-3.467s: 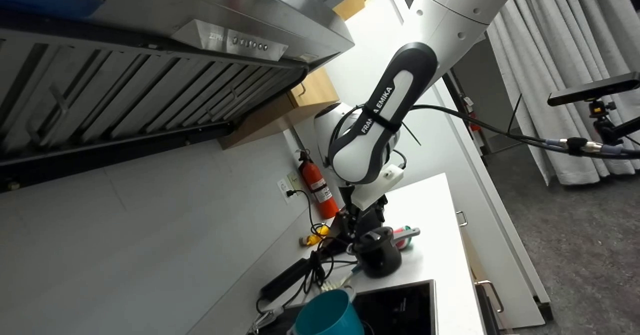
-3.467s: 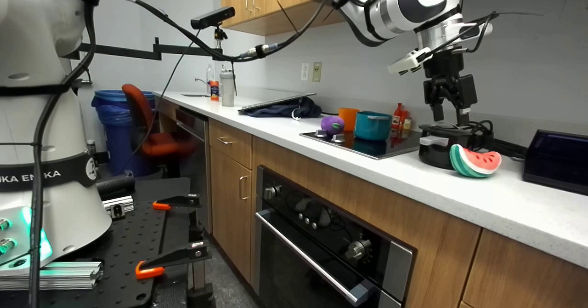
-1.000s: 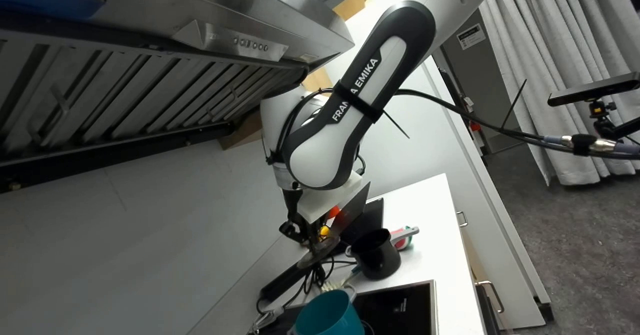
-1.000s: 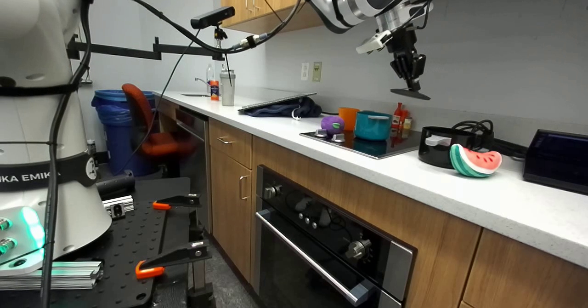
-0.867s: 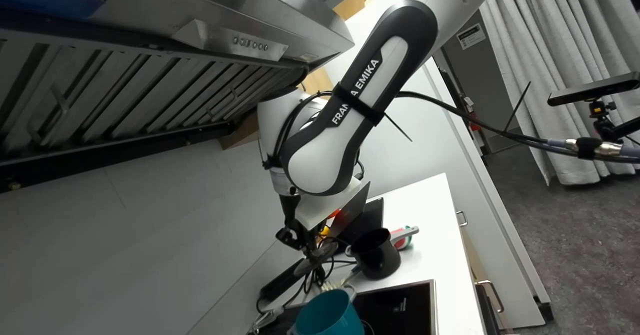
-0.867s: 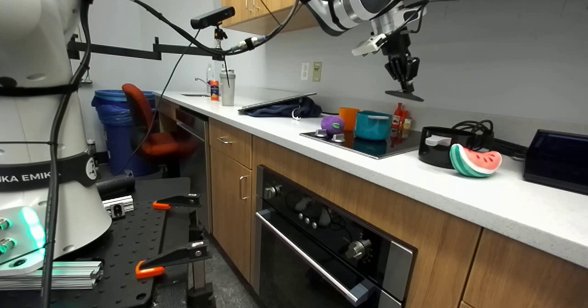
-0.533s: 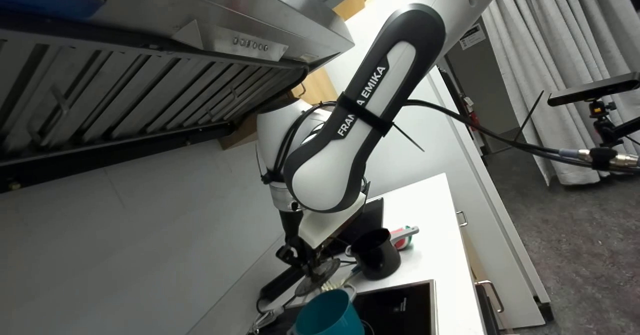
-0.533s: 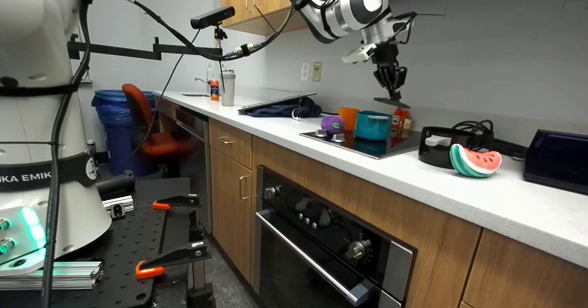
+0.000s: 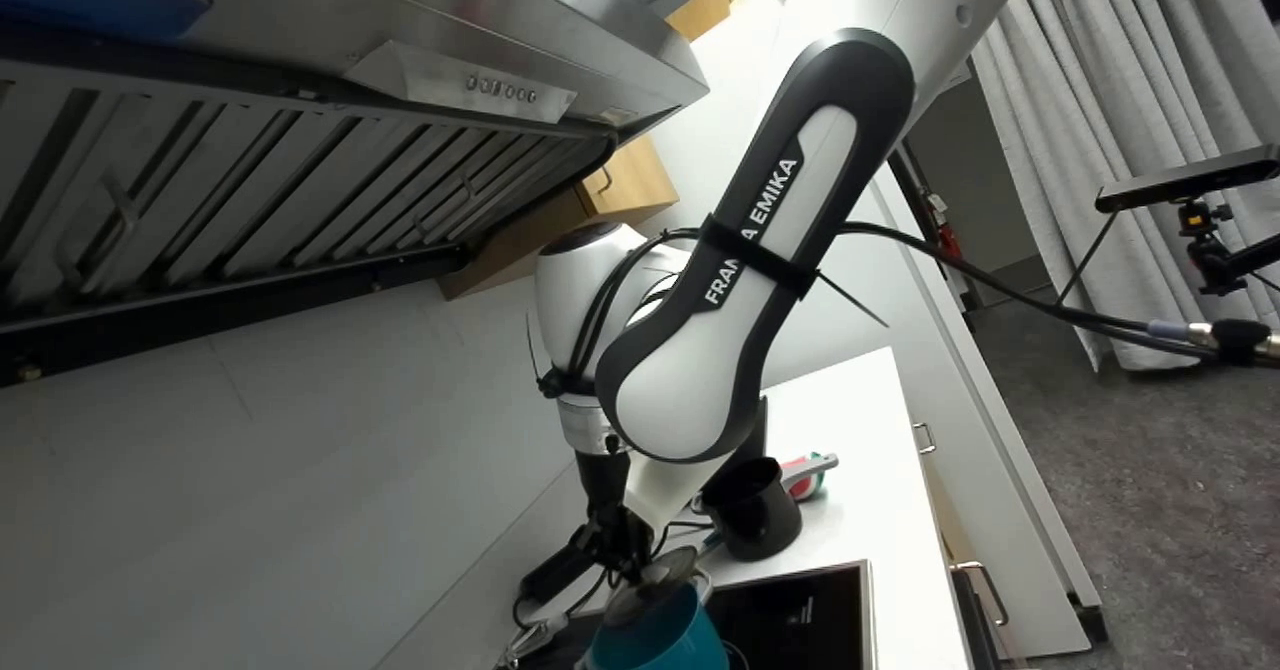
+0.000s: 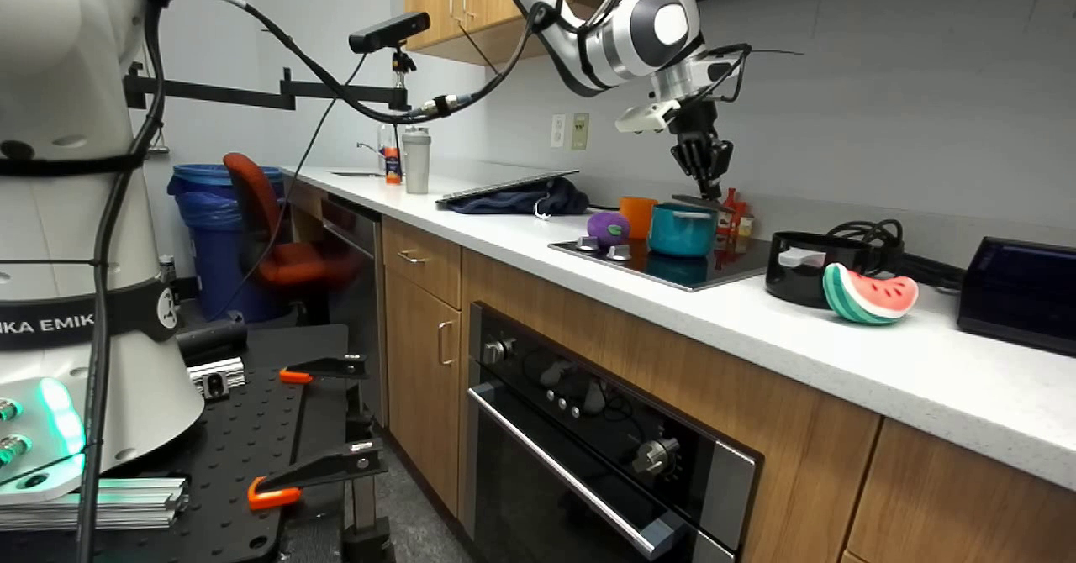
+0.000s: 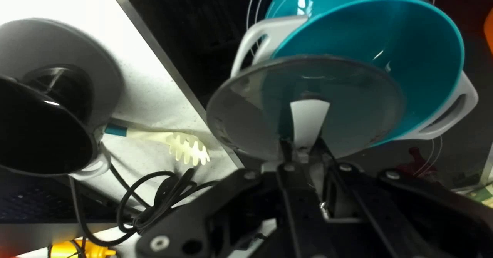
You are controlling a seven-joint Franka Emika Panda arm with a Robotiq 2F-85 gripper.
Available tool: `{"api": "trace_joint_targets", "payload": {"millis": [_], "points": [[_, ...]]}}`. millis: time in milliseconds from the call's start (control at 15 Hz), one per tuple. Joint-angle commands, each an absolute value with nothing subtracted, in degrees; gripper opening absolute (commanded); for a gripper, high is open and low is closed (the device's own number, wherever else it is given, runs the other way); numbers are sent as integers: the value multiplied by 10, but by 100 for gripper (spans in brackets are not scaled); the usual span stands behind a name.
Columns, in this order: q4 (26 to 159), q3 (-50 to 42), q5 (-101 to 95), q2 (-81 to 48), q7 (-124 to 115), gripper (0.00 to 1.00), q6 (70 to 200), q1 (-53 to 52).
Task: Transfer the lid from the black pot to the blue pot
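Looking over the counter [image 10: 941, 361], I find the lid [image 11: 304, 84] aloft, its pale handle [image 11: 309, 121] clamped in the end effector [image 11: 303, 148]. In the wrist view the see-through disc overlaps only part of the mouth of the blue pot [image 11: 385, 38]; whether it touches the rim, I cannot tell. The black pot [image 9: 755, 515] stands uncovered, so I judge the lifting done and the placing step in hand. Next, I'd say, comes a shift squarely over the teal mouth, a levelling of the disc, a gentle lowering, and only then letting go.

As for lettering, the arm [image 9: 765, 200] shows "FRAN" and "A EMIKA" either side of a black strap [image 9: 757, 253], plainly Franka Emika. On the robot's base [image 10: 139, 386] I make out "KA EMIK" beside a dark cable [image 10: 97, 370]. Small white print [image 9: 803, 610] on the cooktop [image 9: 840, 620] is too fine to read.
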State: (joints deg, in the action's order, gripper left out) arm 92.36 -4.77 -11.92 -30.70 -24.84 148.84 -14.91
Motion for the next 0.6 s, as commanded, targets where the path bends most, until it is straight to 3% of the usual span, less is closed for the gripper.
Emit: {"api": "trace_joint_targets", "payload": {"millis": [0,533], "points": [[951,-47,-128,-290,-238,4,1523,-157],[974,-47,-128,-280,-228,4,1550,-174]]}}
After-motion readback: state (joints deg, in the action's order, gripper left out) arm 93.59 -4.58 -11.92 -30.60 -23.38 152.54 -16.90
